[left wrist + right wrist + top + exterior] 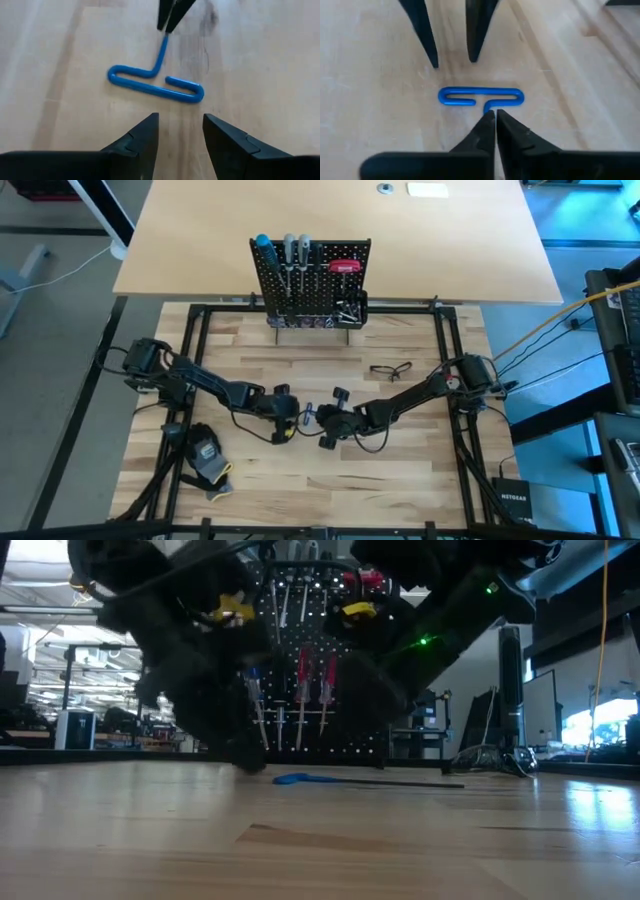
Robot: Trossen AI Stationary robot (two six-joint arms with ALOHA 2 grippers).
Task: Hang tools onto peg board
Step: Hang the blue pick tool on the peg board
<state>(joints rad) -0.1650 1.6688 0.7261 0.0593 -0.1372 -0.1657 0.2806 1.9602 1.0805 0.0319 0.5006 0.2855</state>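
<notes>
Pale butcher-block tabletop [420,470] with a black frame around it, and the small upright black perforated peg board [310,280] standing at 12 o'clock, already carrying several screwdrivers plus a little bin at its lower right.

Going left to right: a black-and-yellow glove [207,455] lies at about 8 o'clock, not part of the job. Next is the left gripper [180,131], sitting low near the centre with its fingers spread and nothing between them, aimed at the blue T-shaped key with a looped wire handle [156,86], which lies flat on the wood just ahead of it. On the far side of the key is the right gripper [495,116], tips nearly shut above the key's thin shaft where it leaves the handle. Clear safety glasses [390,369] lie over at 2 o'clock.

My take on doing this well: the key still has to be gripped, then I'd lift slowly and keep the loop level. If it swings, the left claw is right there to steady the handle. Then the loop has to meet a free hook squarely.
</notes>
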